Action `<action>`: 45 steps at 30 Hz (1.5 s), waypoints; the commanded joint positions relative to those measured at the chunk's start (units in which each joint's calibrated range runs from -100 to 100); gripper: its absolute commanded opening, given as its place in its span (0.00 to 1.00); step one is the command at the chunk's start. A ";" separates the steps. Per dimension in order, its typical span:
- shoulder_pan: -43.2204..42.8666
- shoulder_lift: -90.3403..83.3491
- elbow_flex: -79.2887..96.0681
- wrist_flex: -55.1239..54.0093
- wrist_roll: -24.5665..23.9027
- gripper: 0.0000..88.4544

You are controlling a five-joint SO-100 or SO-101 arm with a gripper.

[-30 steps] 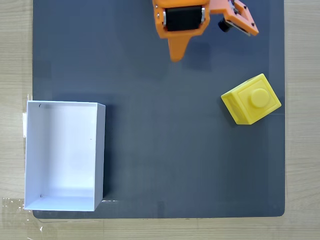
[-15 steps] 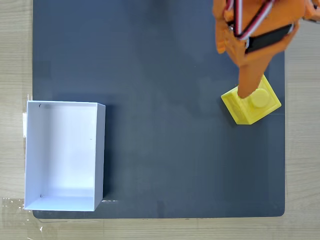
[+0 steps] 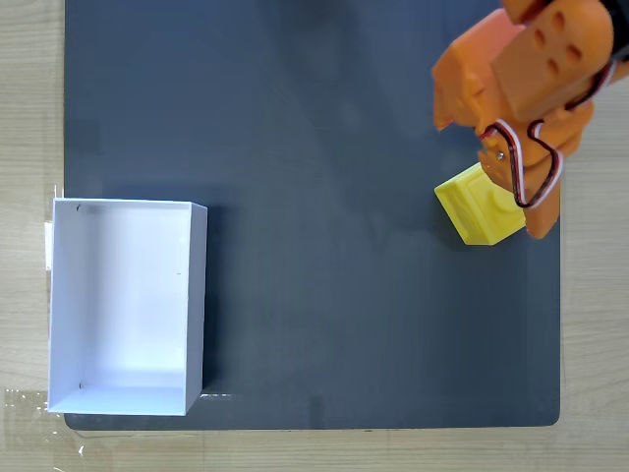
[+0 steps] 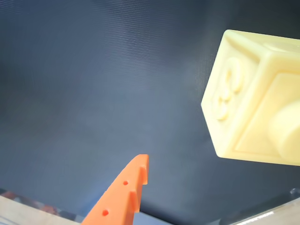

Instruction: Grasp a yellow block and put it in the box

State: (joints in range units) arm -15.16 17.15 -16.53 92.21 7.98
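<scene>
- One step in hand, by judgement: approach and alignment for the grasp; lift and carry not yet begun.
- Bright yellow plastic cube with a round stud, the yellow block (image 3: 474, 211): resting on the dark grey mat (image 3: 314, 197) at the right side of the fixed view, partly covered by the arm; close at the upper right of the wrist view (image 4: 253, 93), embossed side face and studded face both showing.
- White rectangular open-topped box (image 3: 197, 295): at the left edge of the mat in the fixed view, well apart from the block, nothing inside.
- Orange two-finger tool (image 3: 526, 202): directly above the block's right part in the fixed view, one tip showing past the block's right side, the other up and left of the block.
- Tool state: open; a single toothed orange finger (image 4: 129, 192) showing at the bottom of the wrist view, apart from the block, with bare mat between.
- Arm pose: entering from the upper right corner of the fixed view, wrist pitched down toward the surface.
- Next move, by judgement: fingers to either side of the block on opposite flat faces, then closure; a corner contact likely to twist or push the block aside.
</scene>
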 commanded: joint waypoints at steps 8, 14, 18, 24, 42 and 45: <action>-2.35 10.48 -10.83 -4.43 0.16 0.58; -2.26 15.39 -10.74 -6.61 0.16 0.57; -2.26 17.26 -10.47 -8.01 0.05 0.57; -2.35 17.17 -10.74 -8.18 0.10 0.44; -1.84 11.92 -10.83 -9.84 -0.32 0.32; -1.34 8.10 -10.83 -9.84 -0.32 0.32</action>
State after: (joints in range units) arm -17.41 31.56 -25.93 82.78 7.92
